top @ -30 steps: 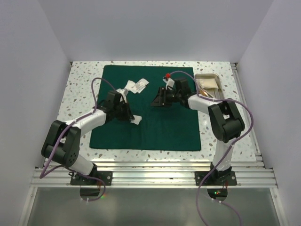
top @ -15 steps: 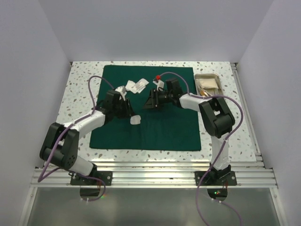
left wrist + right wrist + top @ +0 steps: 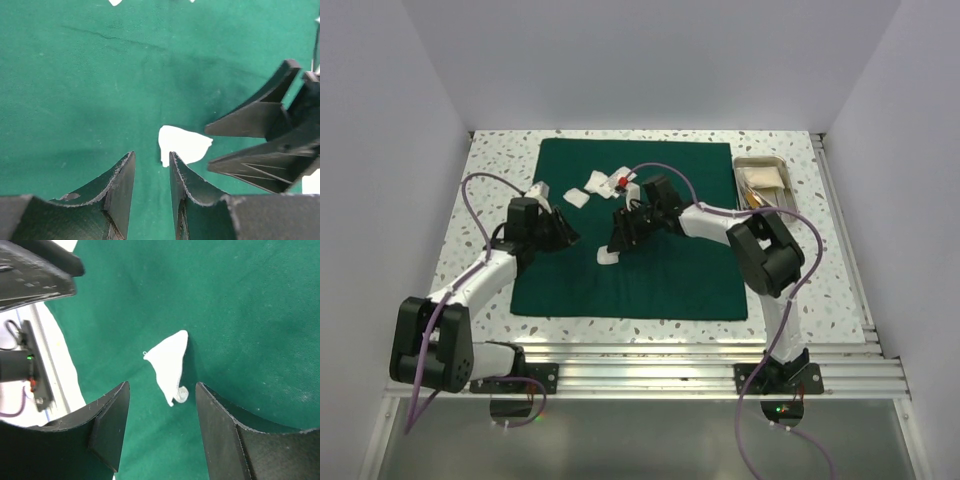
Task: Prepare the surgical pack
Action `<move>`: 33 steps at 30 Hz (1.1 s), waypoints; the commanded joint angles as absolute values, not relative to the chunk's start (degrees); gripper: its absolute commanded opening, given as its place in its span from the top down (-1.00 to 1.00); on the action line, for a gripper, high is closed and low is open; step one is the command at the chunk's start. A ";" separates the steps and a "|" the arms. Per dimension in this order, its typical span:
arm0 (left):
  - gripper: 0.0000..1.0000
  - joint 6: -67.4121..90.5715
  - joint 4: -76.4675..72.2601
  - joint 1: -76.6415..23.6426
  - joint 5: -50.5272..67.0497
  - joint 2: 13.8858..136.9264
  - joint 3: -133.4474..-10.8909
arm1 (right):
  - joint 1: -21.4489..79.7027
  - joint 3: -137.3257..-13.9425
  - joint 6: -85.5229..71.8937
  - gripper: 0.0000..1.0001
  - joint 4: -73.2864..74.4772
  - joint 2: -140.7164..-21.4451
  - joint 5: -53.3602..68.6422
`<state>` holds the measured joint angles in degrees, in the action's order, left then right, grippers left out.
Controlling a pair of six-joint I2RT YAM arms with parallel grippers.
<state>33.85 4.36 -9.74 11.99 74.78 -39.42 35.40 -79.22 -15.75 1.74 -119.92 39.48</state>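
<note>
- The left claw (image 3: 151,156) hangs low over the green drape (image 3: 660,270). Its fingers stand a little apart with a narrow gap, and nothing is between them.
- A small gauze piece (image 3: 182,145) lies on the drape just ahead of this claw's tips, a bit to their right, and is not touched.
- The right claw (image 3: 161,388) is spread wide and faces the left claw. The same gauze piece lies between its two fingers, but they do not pinch it.
- More gauze pads (image 3: 598,181) lie loose on the drape, beyond both claws.
- Well to the right of the right claw, the steel tray (image 3: 762,159) sits on the tabletop (image 3: 490,170) beside the drape, with some contents I cannot tell clearly.
- In my judgement the pack is at an early stage: the drape is laid flat, but the gauze is scattered, the tray is off the drape, and nothing is wrapped yet.
</note>
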 commanded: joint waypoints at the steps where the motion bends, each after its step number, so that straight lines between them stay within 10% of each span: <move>1: 0.26 33.75 2.55 -9.67 12.83 72.69 -39.02 | 36.65 -83.05 -10.99 -0.17 6.40 -121.11 34.82; 7: 0.26 33.31 2.46 -9.58 13.18 72.51 -38.94 | 38.23 -84.64 -9.49 0.04 8.87 -122.08 30.68; 14: 0.26 32.52 2.81 -9.41 12.13 71.98 -38.85 | 38.15 -84.90 -11.85 1.00 7.92 -121.82 31.99; 33: 0.26 31.91 -1.41 -9.40 13.10 70.93 -35.33 | 3.72 -71.63 -38.05 1.00 5.01 -100.29 10.91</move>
